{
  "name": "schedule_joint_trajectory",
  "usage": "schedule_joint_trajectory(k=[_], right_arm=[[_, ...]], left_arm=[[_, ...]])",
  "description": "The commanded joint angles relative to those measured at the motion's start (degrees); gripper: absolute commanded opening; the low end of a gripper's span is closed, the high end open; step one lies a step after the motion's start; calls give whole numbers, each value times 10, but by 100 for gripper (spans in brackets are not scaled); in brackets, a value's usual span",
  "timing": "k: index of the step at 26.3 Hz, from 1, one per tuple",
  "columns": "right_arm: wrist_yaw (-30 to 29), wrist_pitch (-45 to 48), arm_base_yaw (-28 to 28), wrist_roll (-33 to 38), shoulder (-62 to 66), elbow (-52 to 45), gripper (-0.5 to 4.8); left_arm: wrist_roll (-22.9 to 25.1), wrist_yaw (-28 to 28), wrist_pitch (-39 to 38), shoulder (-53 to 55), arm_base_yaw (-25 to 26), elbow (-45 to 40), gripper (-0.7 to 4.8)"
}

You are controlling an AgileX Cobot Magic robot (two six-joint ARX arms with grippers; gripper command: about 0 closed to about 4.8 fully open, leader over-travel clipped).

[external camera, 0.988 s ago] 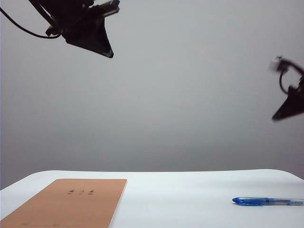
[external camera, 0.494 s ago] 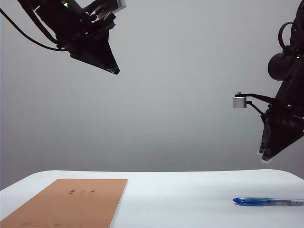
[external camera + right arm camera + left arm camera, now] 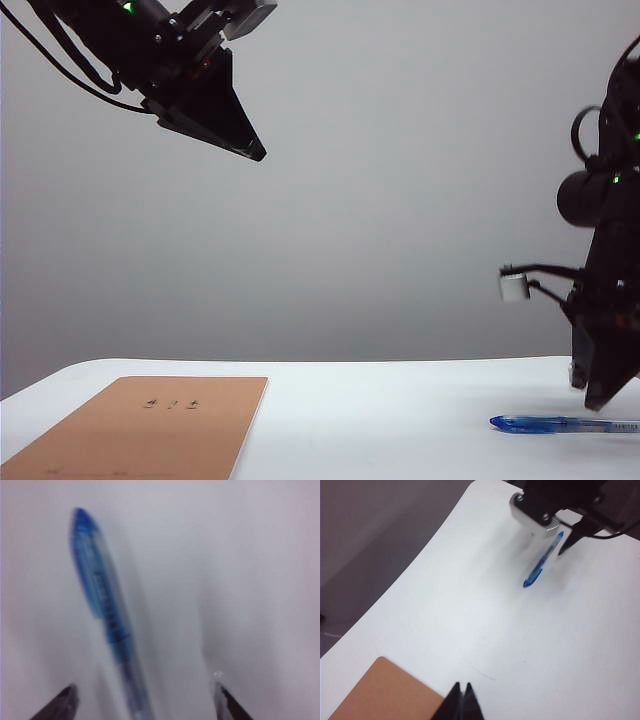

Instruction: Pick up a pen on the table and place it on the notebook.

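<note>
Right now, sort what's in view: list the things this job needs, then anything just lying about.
Needed:
- pen, lying on the table
- notebook, flat on the table
- right gripper, open, low over the pen
- left gripper, shut, raised above the notebook side

Lying about:
- nothing visible

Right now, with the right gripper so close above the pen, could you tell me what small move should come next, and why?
Probably a short descent, then close. The right gripper hangs just above the table with its jaws spread, and the pen lies flat between the fingertips, not yet gripped. The left gripper waits high, shut, above the notebook.
</note>
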Motion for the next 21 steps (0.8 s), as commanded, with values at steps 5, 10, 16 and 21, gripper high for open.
schedule_joint_trajectory(k=[5, 10, 16, 21], right_arm=[[-5, 11, 1, -3, 24, 1, 358], [-18, 28, 0, -3, 37, 1, 303], [-17, 10, 0, -3, 59, 1, 135], [-17, 1, 0, 1, 66, 1, -1]], left_arm=[[3, 3, -3, -2, 0, 3, -5], [3, 3, -2, 0, 0, 3, -6], [2, 3, -3, 0, 0, 3, -5], [2, 2, -3, 0, 0, 3, -5]])
